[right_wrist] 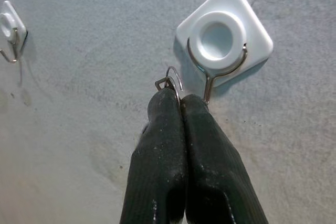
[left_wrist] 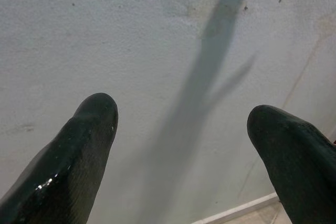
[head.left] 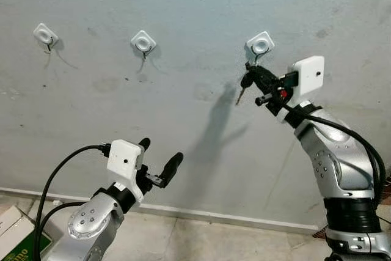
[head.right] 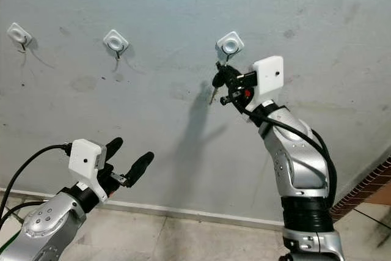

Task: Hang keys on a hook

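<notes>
Right wrist view puts my right gripper [right_wrist: 181, 100] pinched tight on the keys' ring [right_wrist: 170, 80], whose wire loop pokes out above the fingertips, just beside the hook [right_wrist: 218, 74] at about its 8 o'clock and not yet over the wire tip. In the left eye view the keys [head.left: 244, 84] dangle below the closed fingers, close to the wall [head.left: 183, 4], right under the third hook plate [head.left: 259, 44].

My worry is the ring itself: so little of it shows past the fingertips that I judge the opening may miss the hook's upturned end and scrape the plate instead. If I let go too soon, the keys drop to the floor. Pushing hard against the wall could also twist the ring in the grasp, or pull the stuck-on plate loose. The hook's tip is partly hidden behind my fingers, so I cannot tell the exact gap.

My left gripper [head.left: 160, 162] idles low at 7 o'clock, fingers spread wide, holding nothing.
</notes>
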